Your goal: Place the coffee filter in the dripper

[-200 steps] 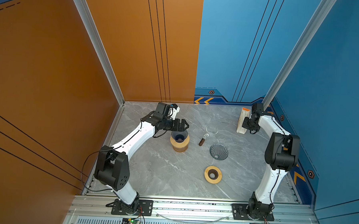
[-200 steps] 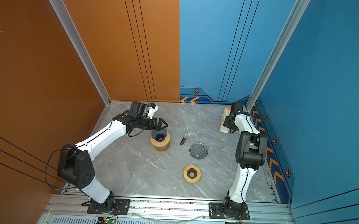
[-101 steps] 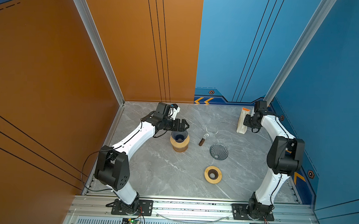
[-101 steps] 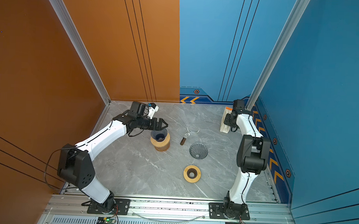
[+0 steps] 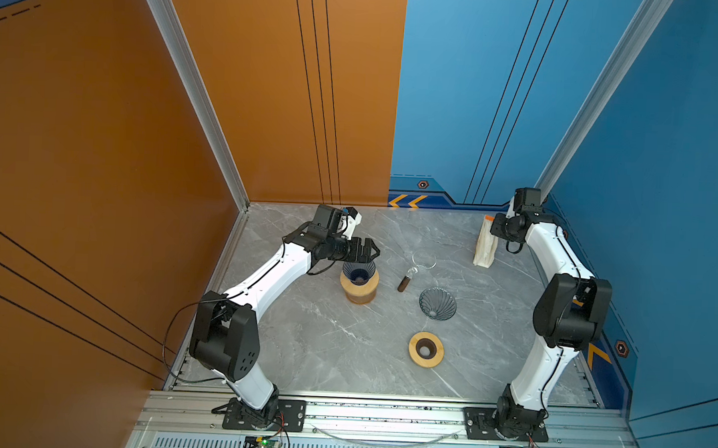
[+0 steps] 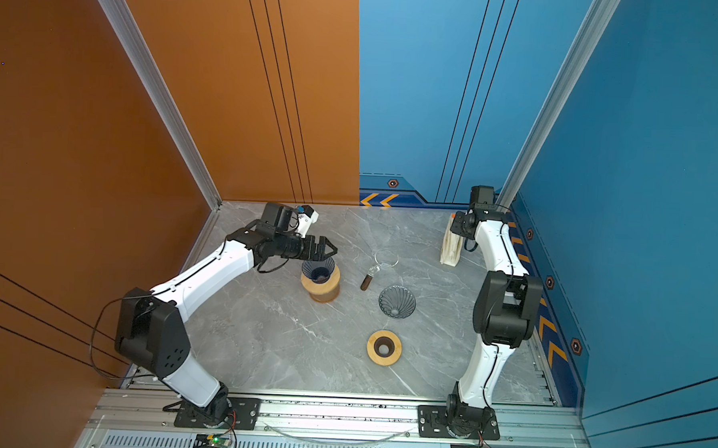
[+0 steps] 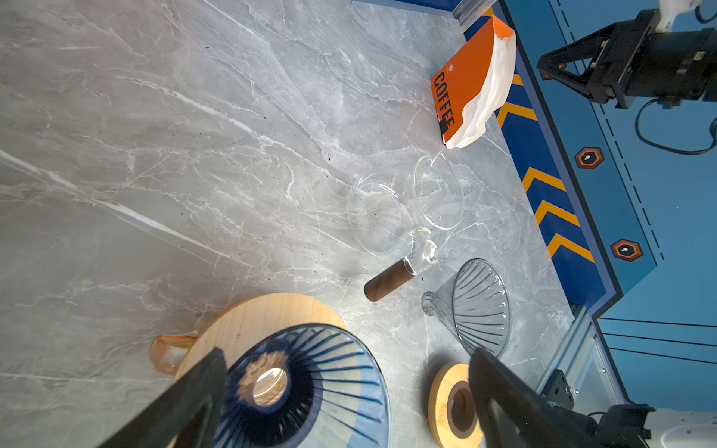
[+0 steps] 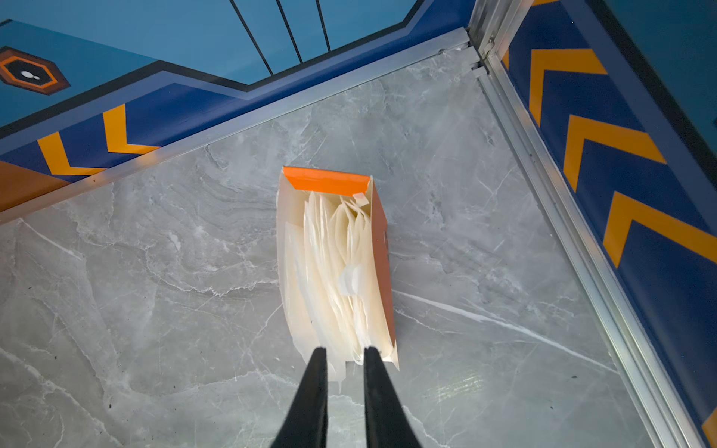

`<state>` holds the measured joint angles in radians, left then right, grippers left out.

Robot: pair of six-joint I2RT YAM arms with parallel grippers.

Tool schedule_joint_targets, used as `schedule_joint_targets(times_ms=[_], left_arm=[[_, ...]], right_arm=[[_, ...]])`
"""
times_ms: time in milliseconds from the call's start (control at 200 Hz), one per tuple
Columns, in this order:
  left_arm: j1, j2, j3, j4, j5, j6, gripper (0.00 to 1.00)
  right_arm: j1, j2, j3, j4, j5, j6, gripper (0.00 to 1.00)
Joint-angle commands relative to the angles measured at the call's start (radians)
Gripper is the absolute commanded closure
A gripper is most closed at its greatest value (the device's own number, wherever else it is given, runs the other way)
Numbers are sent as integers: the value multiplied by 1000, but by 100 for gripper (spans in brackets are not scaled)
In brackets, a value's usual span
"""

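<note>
Two R jaws, narrow gap, at end of boxed filters (image 8: 329, 263)

Left arm (image 5: 271, 277) and right arm (image 5: 549, 250): glossy white shells, bulky black joint housings. Left hand (image 5: 368, 251) and right hand (image 8: 345, 351) are black, with tapered fingers. Thin black cables (image 5: 513, 251) loop just behind each hand.

We count two drippers: blue dripper (image 5: 359, 271), grey dripper (image 5: 437, 304); one clear glass jug (image 7: 388, 280). Two wooden rings: raised ring (image 5: 359, 295), flat ring (image 5: 412, 350). One amber cup (image 7: 170, 351). One orange filter box (image 5: 485, 247); filters (image 8: 333, 271) inside too packed to count.
</note>
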<state>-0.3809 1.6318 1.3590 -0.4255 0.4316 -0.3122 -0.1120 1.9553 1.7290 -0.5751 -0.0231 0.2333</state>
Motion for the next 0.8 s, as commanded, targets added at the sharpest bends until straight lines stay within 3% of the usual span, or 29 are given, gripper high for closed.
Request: schedule_joint_targets(times_ms=[0, 441, 791], left_arm=[[-7, -5, 18, -1, 13, -7, 2], [-13, 14, 26, -1, 23, -5, 2], [-15, 12, 17, -1, 21, -2, 2]], right_arm=[[8, 14, -9, -10, 6, -3, 83], [11, -32, -170, -12, 7, 23, 79], [10, 10, -174, 2, -4, 37, 76]])
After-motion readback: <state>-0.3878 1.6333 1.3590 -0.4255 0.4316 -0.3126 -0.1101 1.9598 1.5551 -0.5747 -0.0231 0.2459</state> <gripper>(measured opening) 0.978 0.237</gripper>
